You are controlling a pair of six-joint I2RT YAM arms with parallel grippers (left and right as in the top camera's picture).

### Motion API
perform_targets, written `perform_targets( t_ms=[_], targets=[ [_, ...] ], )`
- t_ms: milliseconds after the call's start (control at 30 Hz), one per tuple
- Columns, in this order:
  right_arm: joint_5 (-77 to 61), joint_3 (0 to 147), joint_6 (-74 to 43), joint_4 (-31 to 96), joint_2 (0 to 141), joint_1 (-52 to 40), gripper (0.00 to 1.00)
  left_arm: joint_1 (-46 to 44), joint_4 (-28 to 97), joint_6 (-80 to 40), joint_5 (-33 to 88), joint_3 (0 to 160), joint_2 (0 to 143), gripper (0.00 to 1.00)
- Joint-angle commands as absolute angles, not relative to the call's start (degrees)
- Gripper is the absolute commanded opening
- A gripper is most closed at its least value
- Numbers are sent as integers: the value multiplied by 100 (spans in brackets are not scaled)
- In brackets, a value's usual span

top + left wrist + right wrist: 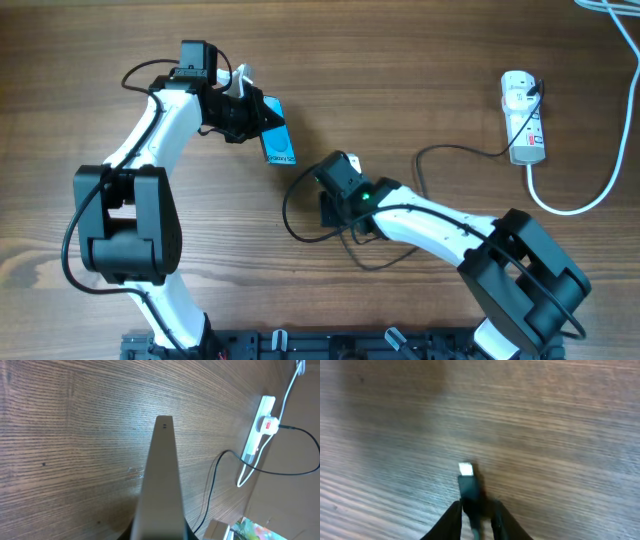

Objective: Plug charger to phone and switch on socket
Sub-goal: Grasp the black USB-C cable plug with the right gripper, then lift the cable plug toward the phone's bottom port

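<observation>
The left gripper (255,115) clamps the slim turquoise-screened smartphone (279,143) on edge above the wooden table (420,60), apparently offering its port end to the right gripper (476,516). That gripper is closing on the thin black charger cable (468,485), metal tip forward, ready for insertion. The white elongated power strip (523,118) lies well apart.

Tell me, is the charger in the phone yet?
Out. Its plug tip lies bare between the right tool's open fingers, apart from the phone held by the left tool.
</observation>
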State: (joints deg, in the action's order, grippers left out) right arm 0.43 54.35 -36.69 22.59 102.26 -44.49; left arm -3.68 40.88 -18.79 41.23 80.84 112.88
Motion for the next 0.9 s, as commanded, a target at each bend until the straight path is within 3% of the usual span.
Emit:
perform_targets(
  t_ms=[0, 200, 367, 533, 600, 733, 867],
  targets=[
    [43, 5819, -3247, 2875, 10512, -4460, 25, -325, 4069, -1914, 4191, 8062, 11299, 4],
    [1, 5822, -2989, 2685, 10700, -4528, 21, -325, 4071, -1911, 4191, 8062, 11299, 4],
    [32, 5822, -2799, 2622, 10731, -4711, 4, -325, 4040, -1684, 4193, 8062, 11299, 4],
    [-224, 5824, -2840, 2969, 10363, -4687, 4, -325, 4071, -1295, 4198, 8062, 11299, 4],
    [-1028, 5824, -2386, 2862, 9931, -4552, 4, -325, 4071, -1413, 4219, 8062, 11299, 4],
    [-4099, 5819, -1492, 2718, 8689, -3736, 4, -325, 4066, -1411, 4595, 8062, 11299, 4],
    [-4539, 5258, -1063, 2458, 8466, -3581, 4, -325, 4095, -1409, 4934, 8055, 11299, 4]
  ],
)
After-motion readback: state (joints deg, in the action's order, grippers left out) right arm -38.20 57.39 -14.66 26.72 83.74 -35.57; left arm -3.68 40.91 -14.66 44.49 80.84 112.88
